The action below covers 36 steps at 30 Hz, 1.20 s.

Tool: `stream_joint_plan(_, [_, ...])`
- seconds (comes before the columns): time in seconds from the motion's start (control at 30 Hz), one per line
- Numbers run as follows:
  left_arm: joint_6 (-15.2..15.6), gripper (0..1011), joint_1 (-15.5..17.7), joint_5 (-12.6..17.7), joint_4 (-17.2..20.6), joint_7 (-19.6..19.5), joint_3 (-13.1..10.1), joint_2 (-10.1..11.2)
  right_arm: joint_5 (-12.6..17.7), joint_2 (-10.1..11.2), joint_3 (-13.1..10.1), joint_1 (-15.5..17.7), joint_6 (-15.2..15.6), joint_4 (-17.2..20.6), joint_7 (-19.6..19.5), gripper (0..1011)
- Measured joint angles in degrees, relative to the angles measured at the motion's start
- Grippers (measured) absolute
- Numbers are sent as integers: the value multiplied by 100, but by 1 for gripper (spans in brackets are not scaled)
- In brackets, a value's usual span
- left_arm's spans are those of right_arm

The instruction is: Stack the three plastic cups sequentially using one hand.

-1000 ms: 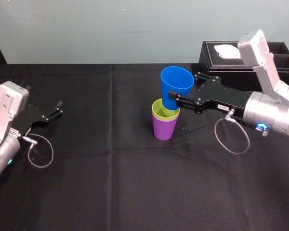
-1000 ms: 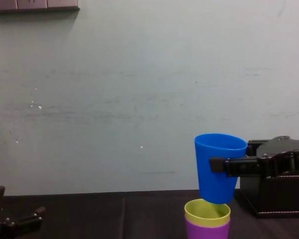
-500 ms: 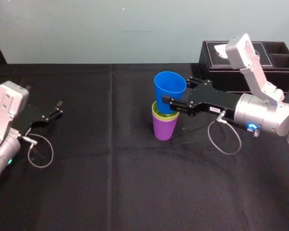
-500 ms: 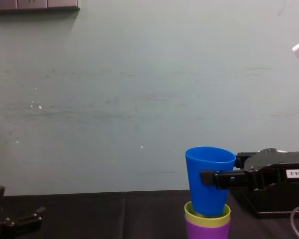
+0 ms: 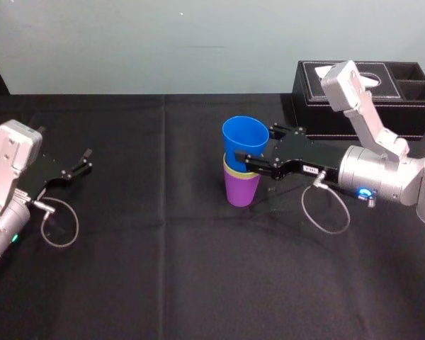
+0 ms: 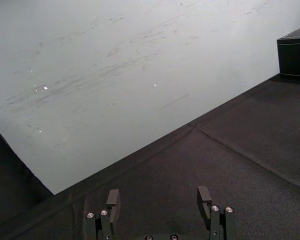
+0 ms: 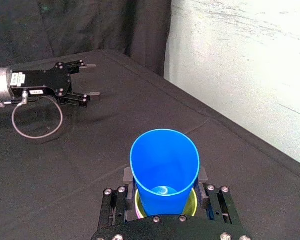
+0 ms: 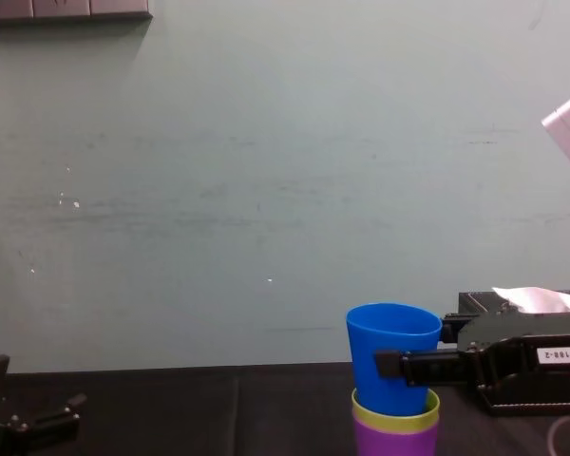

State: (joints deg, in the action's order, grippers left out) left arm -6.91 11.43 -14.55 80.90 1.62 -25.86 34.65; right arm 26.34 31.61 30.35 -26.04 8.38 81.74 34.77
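Blue cup [image 5: 245,142] clamped in R gripper [image 5: 255,143] fingers [image 5: 259,160], nested in yellow-green cup [image 8: 395,419]; L gripper [image 5: 87,159] fingers apart.

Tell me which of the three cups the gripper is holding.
The blue cup, clamped in the right gripper and partly inside the yellow-green cup, which sits nested in the purple cup. The left gripper rests open, aside.

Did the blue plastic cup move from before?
Yes. The blue plastic cup, held by the right gripper, sank lower into the yellow-green plastic cup, which stayed put.
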Motion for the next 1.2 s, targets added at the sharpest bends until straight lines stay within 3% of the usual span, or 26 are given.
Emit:
stream_joint_plan(0.5, [0, 1011, 0, 0, 0, 0, 0, 0, 8, 10, -16, 2, -1, 26, -3, 713])
stream_joint_plan(0.87, [0, 1011, 0, 0, 0, 0, 0, 0, 12, 15, -23, 5, 0, 33, -4, 995])
stream_joint_plan(1.2, [0, 1011, 0, 0, 0, 0, 0, 0, 13, 16, -23, 5, 0, 37, -7, 1003])
